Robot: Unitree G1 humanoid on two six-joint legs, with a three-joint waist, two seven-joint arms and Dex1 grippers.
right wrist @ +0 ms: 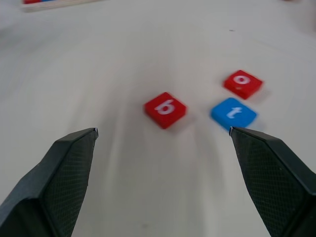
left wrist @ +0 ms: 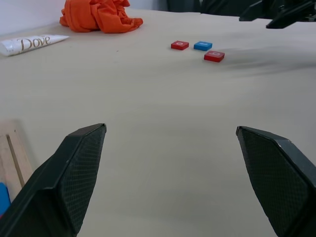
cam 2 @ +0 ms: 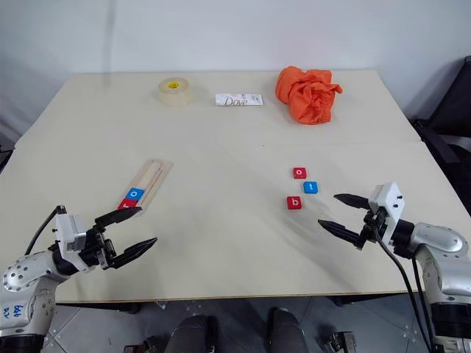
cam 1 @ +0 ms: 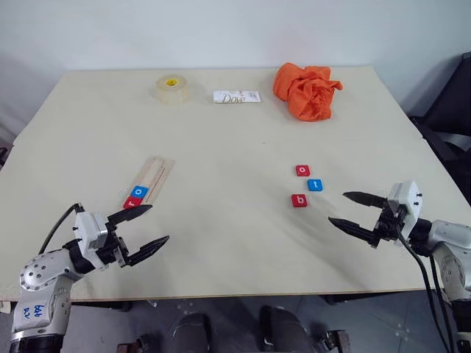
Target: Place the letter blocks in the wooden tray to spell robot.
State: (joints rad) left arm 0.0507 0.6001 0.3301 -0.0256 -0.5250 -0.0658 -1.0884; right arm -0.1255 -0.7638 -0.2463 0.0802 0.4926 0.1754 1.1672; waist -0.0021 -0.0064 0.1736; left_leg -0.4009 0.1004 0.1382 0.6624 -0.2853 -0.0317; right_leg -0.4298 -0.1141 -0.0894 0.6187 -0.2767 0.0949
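Left gripper point(cam 1: 140, 229): open wide, empty, hovering over the near left part of the table point(cam 1: 221, 243), just in front of the tray's near end.
Right gripper point(cam 1: 346, 210): open wide, holding nothing, over the near right part of the table, pointing toward the loose blocks.
Wooden tray point(cam 1: 153, 178): lying on the left half of the table, running diagonally away from the left gripper.
Blocks in tray: red block point(cam 1: 130, 203) at the near end, blue "o" block point(cam 1: 139, 193) touching it just behind; rest of the groove bare.
Loose blocks: red "b" block point(cam 1: 299, 200) nearest, blue "t" block point(cam 1: 315, 184) just behind and to the right, red "o" block point(cam 1: 302, 170) farthest; close together but apart, flat on the table.
Far edge: tape roll point(cam 1: 171, 88), Dove packet point(cam 1: 236, 96), crumpled orange cloth point(cam 1: 306, 90), in a row from left to right.
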